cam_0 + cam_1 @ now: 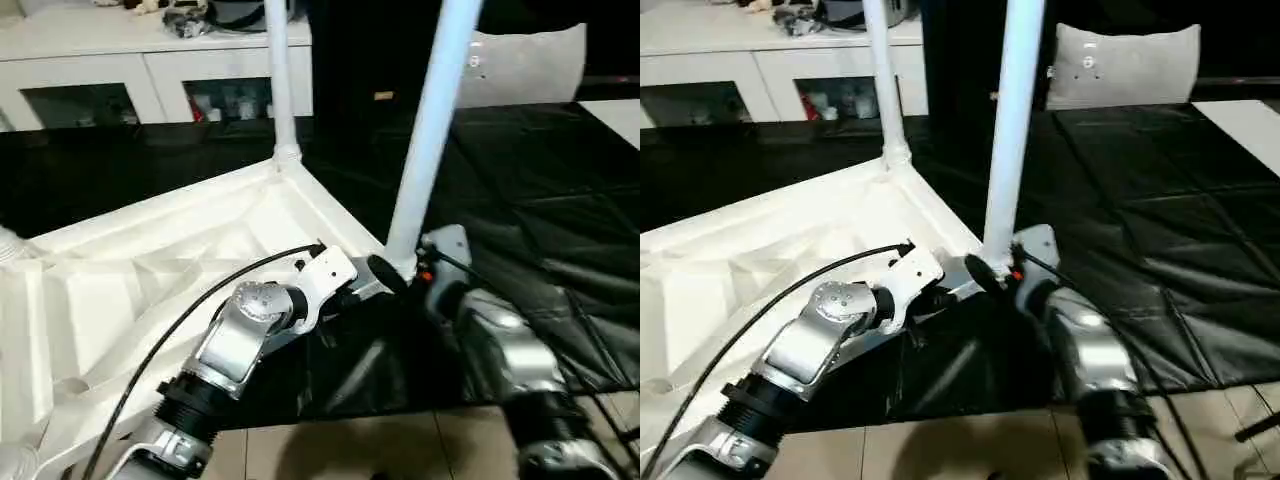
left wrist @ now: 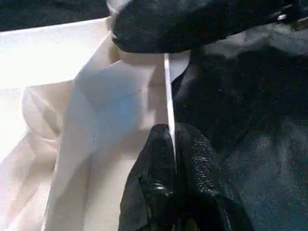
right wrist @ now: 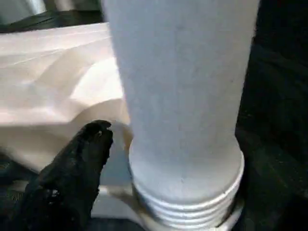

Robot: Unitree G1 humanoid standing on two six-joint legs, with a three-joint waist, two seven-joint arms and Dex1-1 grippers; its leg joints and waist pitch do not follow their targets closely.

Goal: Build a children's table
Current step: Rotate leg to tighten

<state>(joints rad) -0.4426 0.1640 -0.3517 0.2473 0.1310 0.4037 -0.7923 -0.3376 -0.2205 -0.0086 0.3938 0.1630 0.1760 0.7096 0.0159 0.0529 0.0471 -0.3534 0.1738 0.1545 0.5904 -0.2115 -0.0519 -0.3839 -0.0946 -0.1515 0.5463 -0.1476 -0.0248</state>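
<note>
the children's table (image 1: 150, 290) lies upside down on a table top covered with a black sheet, ribbed underside up, filling the picture from 6 to 9 o'clock. two legs stand upright in corner sockets: the far leg (image 1: 279, 70) at 12 o'clock, the near leg (image 1: 432, 120) toward 1 o'clock, its threaded base seated in the corner. the left gripper (image 2: 172, 159) has its black fingers pressed together on the tabletop's thin rim beside that corner. the right gripper (image 3: 168, 159) sits at the near leg's base, one finger (image 3: 82, 163) just beside the tube, jaws spread wide and not clamping it. a white cabinet (image 1: 150, 80) with glass doors stands at 11 o'clock.
</note>
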